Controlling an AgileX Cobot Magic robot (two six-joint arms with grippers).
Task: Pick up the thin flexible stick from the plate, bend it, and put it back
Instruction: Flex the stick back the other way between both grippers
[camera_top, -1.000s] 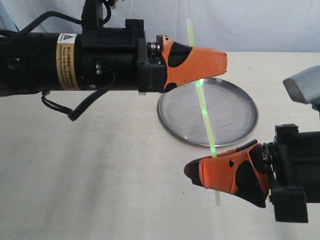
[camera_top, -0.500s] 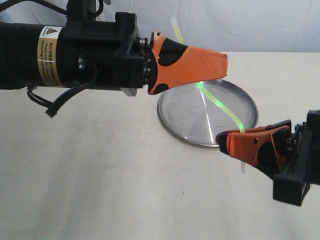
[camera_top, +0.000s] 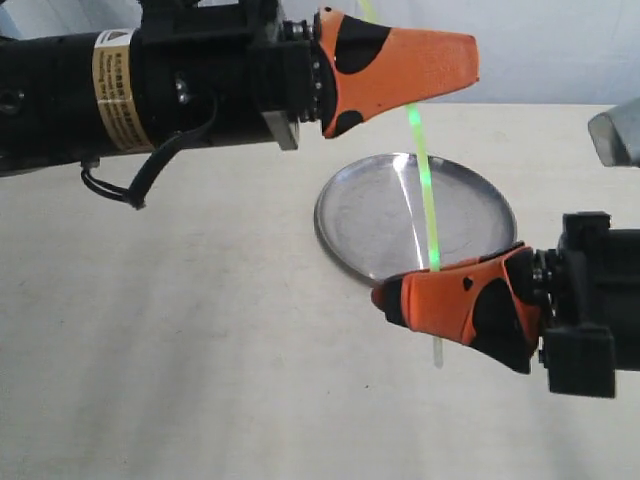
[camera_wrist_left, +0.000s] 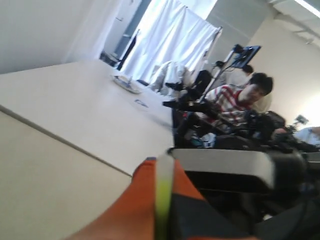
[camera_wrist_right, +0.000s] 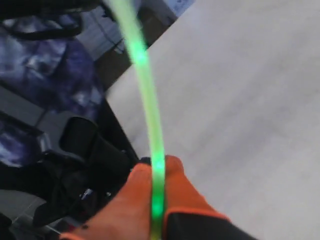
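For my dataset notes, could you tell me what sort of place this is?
Probably a robotics lab: a plain white table, a person in a striped shirt among gear, a monitor on a stand, and white curtains.

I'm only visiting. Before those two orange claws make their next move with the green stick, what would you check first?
1. Left orange gripper shut on the upper part of the thin yellow-green flexible stick: ok.
2. Right orange gripper shut on the stick's lower part: ok, and a short end pokes out beneath it.
3. Stick whole, with no kink or break: ok, as far as these views show.
4. Stick bent enough: cannot tell, since only a slight curve shows.
5. Round shiny silver metal plate bare, ready to take the stick back: ok.
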